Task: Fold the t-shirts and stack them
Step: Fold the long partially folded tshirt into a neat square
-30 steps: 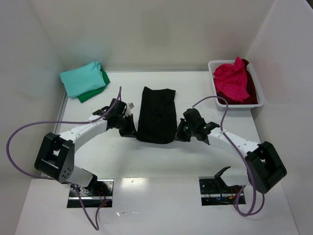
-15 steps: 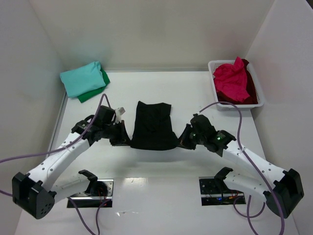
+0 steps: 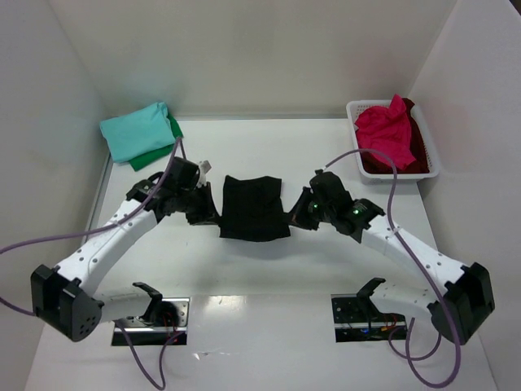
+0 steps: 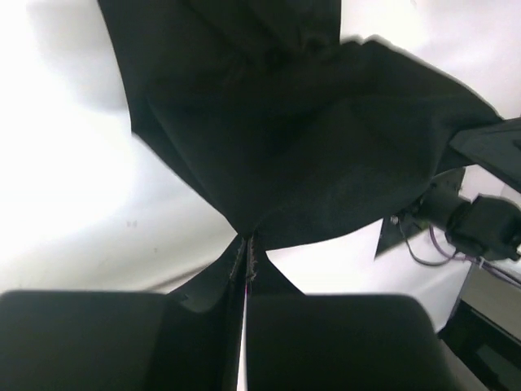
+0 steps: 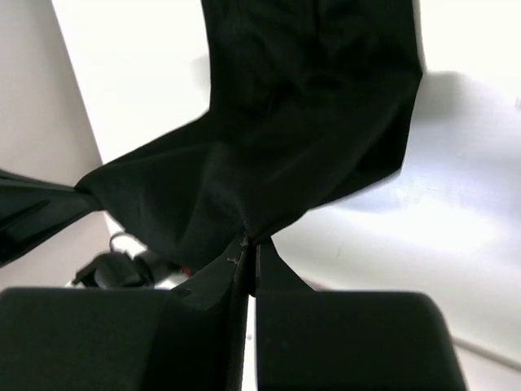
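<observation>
Your L gripper (image 3: pixel 209 215) & R gripper (image 3: pixel 296 217) are each clamped on a corner of the black shirt (image 3: pixel 254 208), which is well left of the basket (image 3: pixel 432 160). Hold both corners level, edge taut, then lay it flat w/o bunching before letting go.

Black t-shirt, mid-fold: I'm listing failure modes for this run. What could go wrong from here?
1. The left gripper and right gripper each pinch only a thin bit of the edge of the black t-shirt; the cloth might slip out and the fold collapse.
2. The cloth hangs slack and wrinkled between them, so the folded half may land skewed or bunched.
</observation>
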`<control>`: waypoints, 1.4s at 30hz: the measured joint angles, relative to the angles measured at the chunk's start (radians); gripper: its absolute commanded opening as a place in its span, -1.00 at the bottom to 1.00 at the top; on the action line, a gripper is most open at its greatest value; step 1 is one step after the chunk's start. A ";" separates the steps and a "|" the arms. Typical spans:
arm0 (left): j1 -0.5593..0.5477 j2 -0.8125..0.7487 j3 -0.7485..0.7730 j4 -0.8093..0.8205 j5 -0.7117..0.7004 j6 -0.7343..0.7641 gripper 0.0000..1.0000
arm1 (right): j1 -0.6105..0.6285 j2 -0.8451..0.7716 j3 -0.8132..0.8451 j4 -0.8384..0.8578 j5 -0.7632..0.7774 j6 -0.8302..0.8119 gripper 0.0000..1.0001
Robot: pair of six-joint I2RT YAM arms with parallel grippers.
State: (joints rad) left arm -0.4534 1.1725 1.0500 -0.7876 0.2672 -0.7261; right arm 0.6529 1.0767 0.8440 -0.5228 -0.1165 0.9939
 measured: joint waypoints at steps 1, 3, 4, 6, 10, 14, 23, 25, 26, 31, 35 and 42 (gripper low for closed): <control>0.003 0.024 0.016 0.011 -0.004 0.013 -1.00 | -0.010 0.027 0.006 0.020 0.000 -0.012 -1.00; 0.014 0.084 0.055 0.026 -0.010 0.026 -1.00 | -0.037 0.080 0.019 0.050 0.000 -0.036 -1.00; 0.020 0.117 0.075 0.039 -0.012 0.041 -1.00 | -0.048 0.106 0.026 0.065 0.000 -0.047 -1.00; 0.029 0.178 0.109 0.064 -0.016 0.053 -1.00 | -0.076 0.164 0.045 0.090 -0.003 -0.071 -1.00; 0.052 0.290 0.166 0.101 -0.020 0.093 -1.00 | -0.137 0.263 0.086 0.148 -0.021 -0.109 -1.00; 0.080 0.360 0.201 0.124 -0.021 0.119 -1.00 | -0.184 0.334 0.136 0.195 -0.031 -0.136 -1.00; 0.145 0.467 0.292 0.170 -0.016 0.154 -1.00 | -0.206 0.535 0.309 0.260 -0.076 -0.198 -1.00; 0.154 0.482 0.306 0.179 -0.008 0.159 -1.00 | -0.206 0.572 0.344 0.261 -0.085 -0.213 -1.00; 0.158 0.486 0.308 0.183 -0.006 0.167 -1.00 | -0.206 0.587 0.359 0.262 -0.089 -0.220 -1.00; 0.161 0.497 0.319 0.188 0.005 0.180 -1.00 | -0.211 0.628 0.401 0.265 -0.113 -0.253 -1.00; 0.164 0.492 0.315 0.187 0.024 0.180 -1.00 | -0.215 0.631 0.403 0.266 -0.132 -0.269 -1.00; 0.143 0.340 0.158 0.178 0.034 0.159 -1.00 | -0.215 0.555 0.292 0.273 -0.145 -0.282 -1.00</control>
State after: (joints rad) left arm -0.3103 1.5124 1.2083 -0.6098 0.3012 -0.5667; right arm 0.4377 1.6314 1.1358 -0.2497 -0.2615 0.7120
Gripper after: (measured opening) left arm 0.004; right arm 0.033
